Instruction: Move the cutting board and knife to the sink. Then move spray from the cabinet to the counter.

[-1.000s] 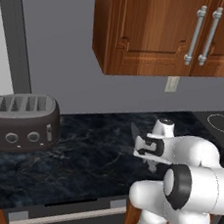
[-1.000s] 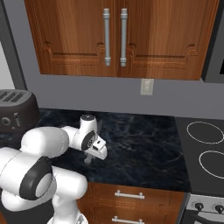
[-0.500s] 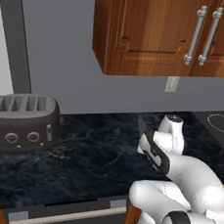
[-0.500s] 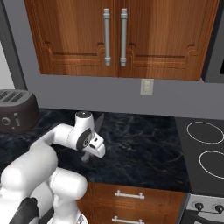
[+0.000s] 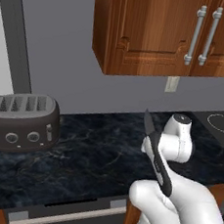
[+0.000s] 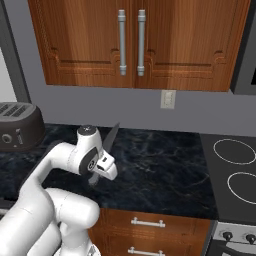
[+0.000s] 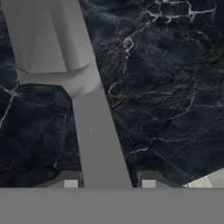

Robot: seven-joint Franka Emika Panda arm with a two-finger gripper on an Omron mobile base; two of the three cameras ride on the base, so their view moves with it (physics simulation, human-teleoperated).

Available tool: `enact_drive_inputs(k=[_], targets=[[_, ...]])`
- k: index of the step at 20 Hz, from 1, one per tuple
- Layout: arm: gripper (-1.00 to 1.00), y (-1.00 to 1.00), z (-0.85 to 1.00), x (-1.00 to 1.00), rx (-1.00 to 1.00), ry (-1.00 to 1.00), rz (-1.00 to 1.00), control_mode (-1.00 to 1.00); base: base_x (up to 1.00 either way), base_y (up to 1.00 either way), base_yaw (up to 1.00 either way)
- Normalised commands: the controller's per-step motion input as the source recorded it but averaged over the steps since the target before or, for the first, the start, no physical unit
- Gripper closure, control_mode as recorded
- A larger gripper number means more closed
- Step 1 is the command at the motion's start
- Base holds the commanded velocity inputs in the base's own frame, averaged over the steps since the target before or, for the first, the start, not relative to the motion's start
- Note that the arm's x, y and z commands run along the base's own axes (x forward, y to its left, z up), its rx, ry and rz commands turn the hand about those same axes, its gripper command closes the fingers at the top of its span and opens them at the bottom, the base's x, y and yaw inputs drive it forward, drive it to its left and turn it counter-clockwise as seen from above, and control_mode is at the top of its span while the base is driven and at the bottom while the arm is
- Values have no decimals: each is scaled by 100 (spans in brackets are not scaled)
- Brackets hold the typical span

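Observation:
The knife [image 7: 98, 144] runs up the hand view, grey handle between my fingertips [image 7: 70, 181] and the wide blade at the top left. My gripper [image 7: 107, 181] is shut on the knife. From the left base view, my gripper [image 5: 152, 144] hovers above the black counter [image 5: 89, 155] with the dark blade [image 5: 147, 120] pointing up. The right base view shows the blade [image 6: 111, 137] rising from my gripper [image 6: 101, 167]. Both doors of the cabinet [image 6: 140, 45] are shut. The cutting board and the sink are out of view, and the spray is hidden.
A dark toaster [image 5: 24, 121] stands on the counter at the left. Stove burners [image 6: 235, 170] lie to the right. A wall outlet [image 6: 168, 99] sits under the cabinet. Wooden drawers [image 6: 150, 225] run below the counter edge.
The arm's lower links have swung around while the hand stayed over the counter with the knife. The hand has turned and the blade now stands more upright.

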Motion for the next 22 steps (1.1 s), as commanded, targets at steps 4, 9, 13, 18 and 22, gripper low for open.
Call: enact_drive_inputs(k=[4, 9, 13, 18, 22], targets=[[100, -4, 34, -28, -3, -4, 1, -100, 0, 0, 0], [100, -4, 26, -27, -1, -2, 0, -100, 0, 0, 0], [100, -1, 6, -6, 0, -8, 0, 100, 0, 0, 0], [100, 0, 0, 0, 0, 0, 0, 100, 0, 0, 0], [100, 0, 0, 0, 0, 0, 0, 100, -23, 6, 3]])
